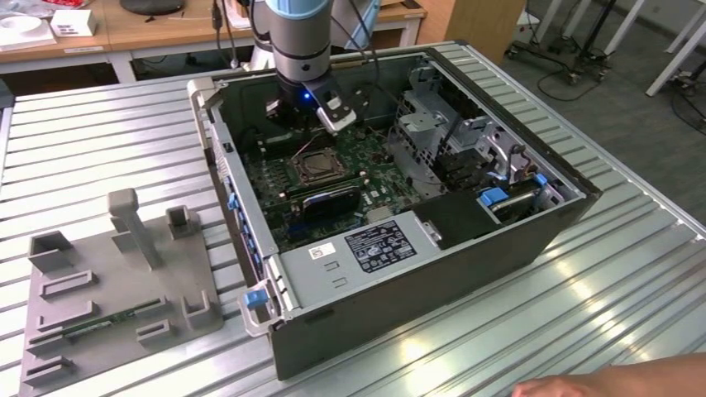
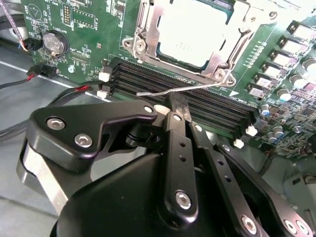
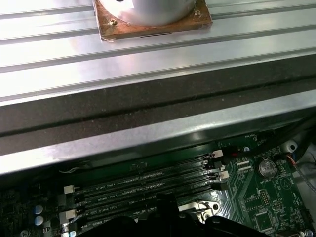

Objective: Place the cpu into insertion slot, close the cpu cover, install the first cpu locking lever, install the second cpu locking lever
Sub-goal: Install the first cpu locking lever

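The ribbed metal table (image 1: 99, 141) carried an open computer case (image 1: 464, 281). A grey plastic tray (image 1: 111, 306) lay beside it, at the exterior view's left.

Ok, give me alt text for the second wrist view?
The black pincer is shut on nothing, just short of a thin silver locking lever beside the memory slots. Beyond it, the cpu sits under the closed cpu cover.

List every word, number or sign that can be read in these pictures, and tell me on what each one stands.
Little can be read with certainty.
Large label on the power supply, exterior view: print too small.
Small white sticker beside it: too small.
White lettering on the green circuit board, second wrist view: blurred.
White lettering on the memory slots, first wrist view: "DIMM" and "CPU"; the rest too small.
Faint marks on the cpu, second wrist view: unreadable.
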Robot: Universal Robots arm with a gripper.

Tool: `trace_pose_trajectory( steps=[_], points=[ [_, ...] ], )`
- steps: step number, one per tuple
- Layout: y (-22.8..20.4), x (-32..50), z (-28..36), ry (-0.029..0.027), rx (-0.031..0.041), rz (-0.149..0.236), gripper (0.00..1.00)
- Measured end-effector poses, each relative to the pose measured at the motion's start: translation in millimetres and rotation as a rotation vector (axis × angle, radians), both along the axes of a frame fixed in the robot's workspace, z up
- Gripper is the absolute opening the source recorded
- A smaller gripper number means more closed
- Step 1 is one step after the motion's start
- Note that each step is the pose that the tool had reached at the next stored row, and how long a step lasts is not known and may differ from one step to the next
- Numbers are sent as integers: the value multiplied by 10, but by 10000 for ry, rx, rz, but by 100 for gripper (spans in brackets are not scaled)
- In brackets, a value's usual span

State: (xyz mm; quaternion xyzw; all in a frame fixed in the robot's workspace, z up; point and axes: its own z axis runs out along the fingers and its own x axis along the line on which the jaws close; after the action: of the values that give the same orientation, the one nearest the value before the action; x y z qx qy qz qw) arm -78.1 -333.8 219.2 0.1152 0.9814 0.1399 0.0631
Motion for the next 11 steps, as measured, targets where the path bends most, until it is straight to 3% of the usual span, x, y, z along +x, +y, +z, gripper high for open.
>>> trace_pose_trajectory(
  steps=[11],
  points=[
    [-6, 33, -85, 1, -1, -1, 11]
  ],
)
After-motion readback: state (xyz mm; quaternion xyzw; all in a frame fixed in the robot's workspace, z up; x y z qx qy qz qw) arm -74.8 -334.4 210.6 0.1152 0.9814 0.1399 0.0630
